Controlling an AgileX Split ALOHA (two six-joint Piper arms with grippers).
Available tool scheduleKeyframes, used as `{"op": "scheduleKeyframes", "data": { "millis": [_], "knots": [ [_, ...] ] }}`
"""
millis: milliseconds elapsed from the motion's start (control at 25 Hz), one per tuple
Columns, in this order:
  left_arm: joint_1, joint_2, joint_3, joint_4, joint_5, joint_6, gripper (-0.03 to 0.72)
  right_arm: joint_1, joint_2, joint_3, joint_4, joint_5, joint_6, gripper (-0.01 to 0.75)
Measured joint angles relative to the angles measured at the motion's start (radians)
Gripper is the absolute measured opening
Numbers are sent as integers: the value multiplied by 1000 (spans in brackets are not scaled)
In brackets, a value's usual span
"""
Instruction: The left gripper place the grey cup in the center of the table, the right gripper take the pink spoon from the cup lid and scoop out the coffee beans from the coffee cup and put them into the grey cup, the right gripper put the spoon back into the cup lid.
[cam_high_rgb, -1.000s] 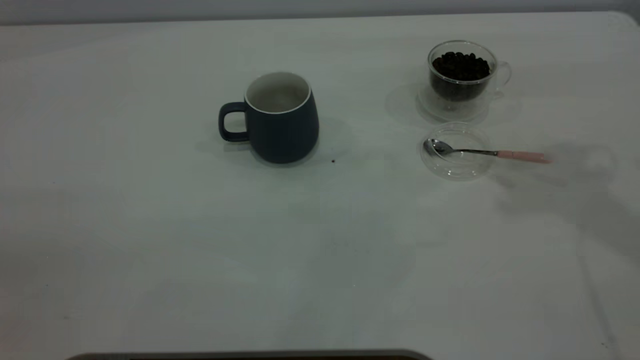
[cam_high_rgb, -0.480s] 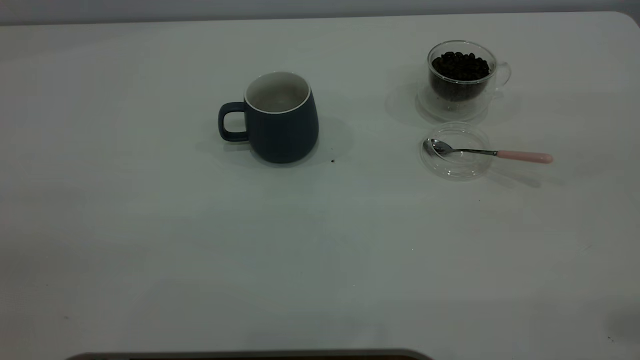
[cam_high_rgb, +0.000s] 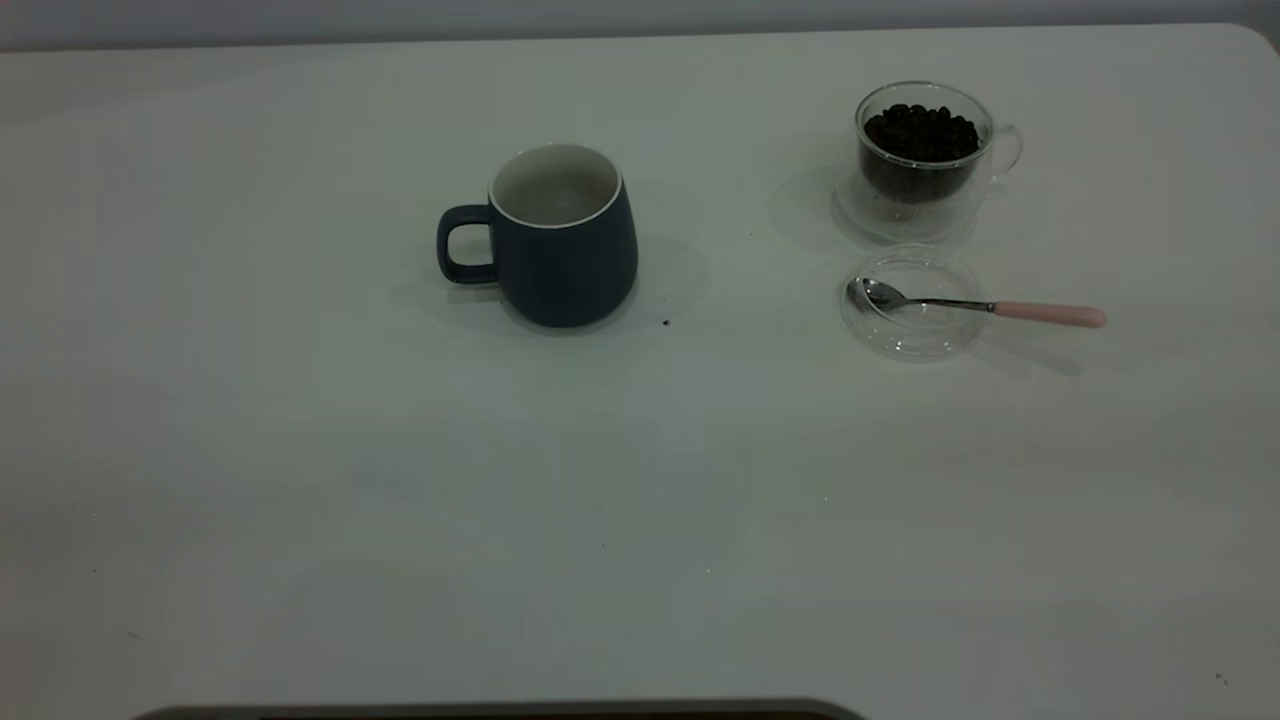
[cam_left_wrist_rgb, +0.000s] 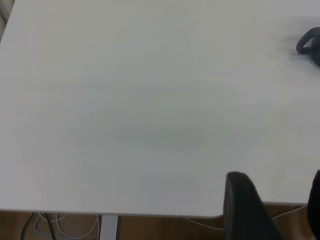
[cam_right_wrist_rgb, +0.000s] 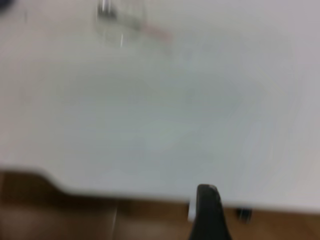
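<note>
The grey cup (cam_high_rgb: 565, 235) stands upright near the middle of the table (cam_high_rgb: 640, 480), its handle to the left. At the right rear is the coffee cup (cam_high_rgb: 925, 160), holding the coffee beans (cam_high_rgb: 920, 130). In front of it lies the cup lid (cam_high_rgb: 910, 305), with the pink spoon (cam_high_rgb: 980, 305) resting bowl-in, handle pointing right. No gripper shows in the exterior view. My left gripper (cam_left_wrist_rgb: 280, 200) is open and empty over the table's edge, the grey cup's handle (cam_left_wrist_rgb: 309, 44) far off. My right gripper (cam_right_wrist_rgb: 265, 215) shows one finger (cam_right_wrist_rgb: 209, 212), open and empty, far from the blurred lid (cam_right_wrist_rgb: 120, 22).
A dark speck (cam_high_rgb: 666, 322) lies just right of the grey cup. A dark curved edge (cam_high_rgb: 500, 712) runs along the front of the exterior view. Brown floor and cables (cam_left_wrist_rgb: 60, 225) show beyond the table edge.
A shadow that lay right of the spoon a second ago slid to the front right corner and is now gone. The cups, lid and spoon have not moved.
</note>
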Motion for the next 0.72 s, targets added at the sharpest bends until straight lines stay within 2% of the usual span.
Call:
{"op": "scheduleKeyframes", "data": {
  "millis": [360,720],
  "knots": [
    [0,0,0,0,0,0,370,0,-162,14,-13,-6,0,591],
    [0,0,0,0,0,0,370,-36,-163,14,-12,-6,0,591]
  ]
}}
